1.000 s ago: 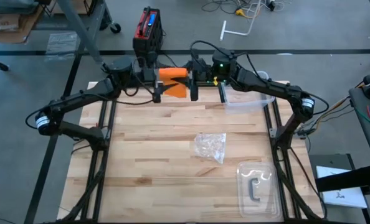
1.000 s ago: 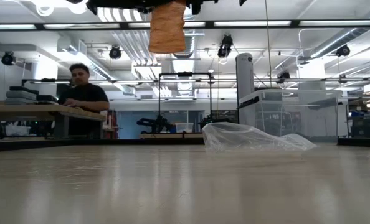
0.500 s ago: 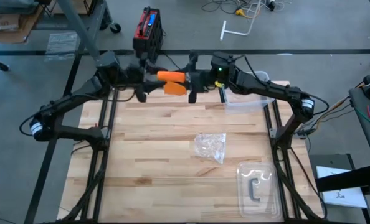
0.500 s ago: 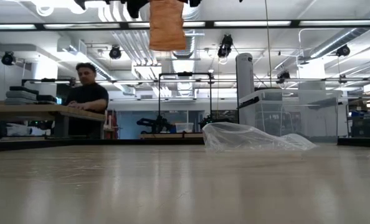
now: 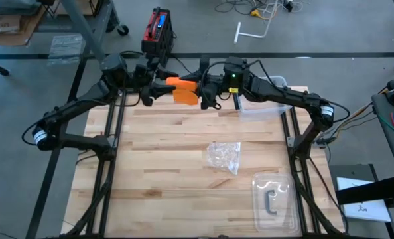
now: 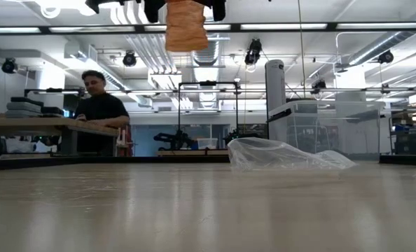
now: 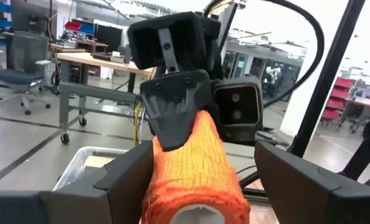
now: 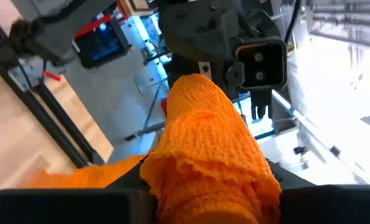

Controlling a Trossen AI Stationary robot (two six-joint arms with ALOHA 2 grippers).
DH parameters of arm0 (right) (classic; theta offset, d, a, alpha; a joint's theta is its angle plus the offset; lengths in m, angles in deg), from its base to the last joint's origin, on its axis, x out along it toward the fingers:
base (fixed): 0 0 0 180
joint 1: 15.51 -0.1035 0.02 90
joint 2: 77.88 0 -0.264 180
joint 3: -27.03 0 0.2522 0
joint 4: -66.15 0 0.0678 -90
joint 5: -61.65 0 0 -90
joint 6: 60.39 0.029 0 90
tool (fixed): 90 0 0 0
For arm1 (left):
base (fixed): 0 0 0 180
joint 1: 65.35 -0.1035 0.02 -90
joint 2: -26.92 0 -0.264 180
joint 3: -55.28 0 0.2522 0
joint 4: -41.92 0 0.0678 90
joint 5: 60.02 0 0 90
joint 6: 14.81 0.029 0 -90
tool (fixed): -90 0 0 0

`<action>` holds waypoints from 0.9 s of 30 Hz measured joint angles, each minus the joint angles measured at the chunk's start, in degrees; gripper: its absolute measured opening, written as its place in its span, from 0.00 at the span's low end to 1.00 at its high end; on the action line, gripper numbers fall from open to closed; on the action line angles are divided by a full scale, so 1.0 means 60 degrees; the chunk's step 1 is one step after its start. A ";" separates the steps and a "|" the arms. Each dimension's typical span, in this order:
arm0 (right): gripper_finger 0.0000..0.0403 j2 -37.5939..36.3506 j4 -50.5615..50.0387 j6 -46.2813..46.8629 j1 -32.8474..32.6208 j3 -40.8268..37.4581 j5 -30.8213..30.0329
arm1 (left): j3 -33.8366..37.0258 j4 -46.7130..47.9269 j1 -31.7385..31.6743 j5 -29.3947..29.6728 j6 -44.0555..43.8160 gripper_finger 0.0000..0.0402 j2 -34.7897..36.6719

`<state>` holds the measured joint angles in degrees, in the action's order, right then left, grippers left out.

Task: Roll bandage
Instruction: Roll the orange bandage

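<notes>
Two dark arms met above the far edge of the table [image 5: 184, 166]. One orange bandage [image 5: 182, 87] hung in the air between them, with nothing under it but the wood far below. Most of it was wound into a fat roll, and a loose flap drooped down from it.

The right gripper [image 5: 205, 93] pinched one end of the roll, its two fingers pressed onto the cloth. The left gripper [image 5: 152, 89] sat at the other end with its two fingers spread wide, one on each side of the roll. I could not tell if they touched it.

In the left wrist view the roll [image 7: 194, 171] ran straight ahead between the two spread fingers [image 7: 126, 177], and one dark finger of the other arm lay on top of it. In the right wrist view the roll [image 8: 210, 149] filled the middle.

One crumpled clear wrapper [image 5: 225, 157] lay near the middle of the table. One clear tray [image 5: 275, 199] with a dark bit inside sat by the near right corner. One clear bin [image 5: 266, 106] stood at the far right edge.

One person [image 6: 99, 112] stood at a bench far behind the table.
</notes>
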<state>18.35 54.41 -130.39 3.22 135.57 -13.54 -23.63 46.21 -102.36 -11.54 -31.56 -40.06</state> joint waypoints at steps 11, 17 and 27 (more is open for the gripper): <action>0.27 0.0007 -0.0052 -0.0968 -0.0125 -0.0004 0.0035 | 0.0000 0.0065 0.0004 -0.0101 -0.0066 0.61 -0.0352; 0.27 0.0018 -0.0039 -0.1243 -0.0134 -0.0004 0.0070 | 0.0000 0.0046 0.0007 -0.0513 0.0211 0.58 -0.0465; 0.27 0.0027 -0.0066 -0.1585 -0.0147 -0.0004 0.0128 | 0.0000 0.0079 0.0011 -0.0910 0.0904 0.57 -0.0472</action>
<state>18.51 54.01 -139.90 2.34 135.55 -12.77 -23.63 46.68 -102.30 -17.00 -26.14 -42.90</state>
